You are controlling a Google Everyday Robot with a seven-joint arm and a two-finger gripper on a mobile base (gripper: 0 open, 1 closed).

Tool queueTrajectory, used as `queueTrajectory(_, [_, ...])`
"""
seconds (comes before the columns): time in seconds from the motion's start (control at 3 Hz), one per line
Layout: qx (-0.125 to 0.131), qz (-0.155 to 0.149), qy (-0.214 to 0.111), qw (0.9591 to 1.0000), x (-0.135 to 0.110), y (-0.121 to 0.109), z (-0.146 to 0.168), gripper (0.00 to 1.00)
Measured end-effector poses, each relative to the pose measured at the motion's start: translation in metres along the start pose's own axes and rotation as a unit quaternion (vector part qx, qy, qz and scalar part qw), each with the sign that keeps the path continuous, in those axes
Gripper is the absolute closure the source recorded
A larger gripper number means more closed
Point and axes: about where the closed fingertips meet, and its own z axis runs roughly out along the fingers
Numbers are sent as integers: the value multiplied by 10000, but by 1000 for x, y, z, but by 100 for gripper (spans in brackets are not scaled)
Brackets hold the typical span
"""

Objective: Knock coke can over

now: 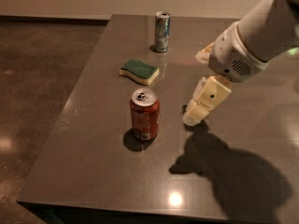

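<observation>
Standing upright on the desk (pixel 88 171), the coke can (pixel 144 115) is seen near the claw (pixel 192 118), to its left as viewed, with a clear gap between the two. No contact is made, so the knock itself is judged not yet done; only the approach can be counted as complete. How high the claw is held over the desk cannot be told, and a touch cannot be ruled out from this angle. It is released, not clenched.

A sideways sweep across the gap is all that is left. Beyond the coke can, away from the claw, a broad strip of bare desk is left before the left edge, so a toppled can may roll there. A sponge (pixel 139 71) lies farther back, and a silver can (pixel 162 31) well behind the claw; both are judged to be out of the sweep.
</observation>
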Motion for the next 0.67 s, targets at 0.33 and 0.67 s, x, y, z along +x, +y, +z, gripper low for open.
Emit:
queueTrajectory(0.33, [-40, 15, -146, 9999, -12, -3, 17, 0])
queueTrajectory(0.67, [-103, 35, -245, 9996, -19, -5, 34, 0])
